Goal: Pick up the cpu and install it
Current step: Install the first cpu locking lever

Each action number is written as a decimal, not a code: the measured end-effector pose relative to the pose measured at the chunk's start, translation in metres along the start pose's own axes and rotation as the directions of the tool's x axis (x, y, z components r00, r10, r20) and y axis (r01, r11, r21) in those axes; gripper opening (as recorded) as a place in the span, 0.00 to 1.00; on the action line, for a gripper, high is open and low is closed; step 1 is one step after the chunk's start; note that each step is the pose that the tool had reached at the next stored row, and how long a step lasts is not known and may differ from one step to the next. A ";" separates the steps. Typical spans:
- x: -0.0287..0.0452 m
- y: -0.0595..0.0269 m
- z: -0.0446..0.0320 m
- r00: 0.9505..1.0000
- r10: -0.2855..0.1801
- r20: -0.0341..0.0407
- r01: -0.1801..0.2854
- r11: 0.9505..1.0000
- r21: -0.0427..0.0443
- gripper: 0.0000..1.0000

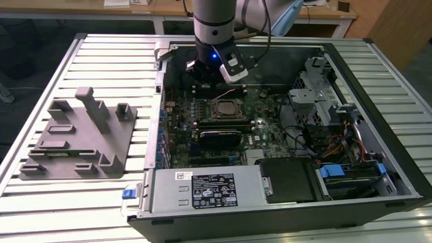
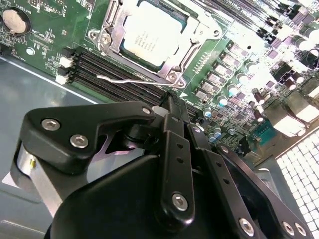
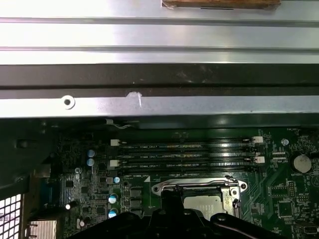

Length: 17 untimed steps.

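Inside PC case: cpu sits in mobo socket, gripper above & apart.
In exterior view cpu lies lower than gripper, slightly to the exterior view's right, w/ memory slots between. Chip is square, no long axis. Gripper clenched, empty.

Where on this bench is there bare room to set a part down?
Bare slats of the table lie in front of the grey tray, behind it, and on the exterior view's right of the computer case. Inside the case is crowded: motherboard, cables, drive cage, with the gripper hanging over the board beside the seated cpu.
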State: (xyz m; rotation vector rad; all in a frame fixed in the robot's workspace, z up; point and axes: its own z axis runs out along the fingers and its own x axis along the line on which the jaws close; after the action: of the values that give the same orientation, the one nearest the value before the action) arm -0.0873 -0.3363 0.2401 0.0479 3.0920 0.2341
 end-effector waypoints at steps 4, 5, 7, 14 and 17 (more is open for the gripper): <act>-0.0008 -0.0002 0.0015 1.000 0.003 0.003 -0.003 1.000 0.000 0.11; -0.0011 -0.0003 0.0021 1.000 0.003 0.005 -0.003 1.000 0.000 0.11; -0.0017 -0.0005 0.0033 1.000 0.004 0.011 -0.004 1.000 0.000 0.11; -0.0040 -0.0009 0.0067 0.999 0.005 0.049 -0.005 1.000 -0.001 0.11; -0.0051 -0.0010 0.0079 0.998 0.005 0.068 -0.005 1.000 -0.002 0.11</act>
State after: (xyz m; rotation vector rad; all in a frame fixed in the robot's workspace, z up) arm -0.0819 -0.3363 0.2324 0.0628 3.0248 0.2302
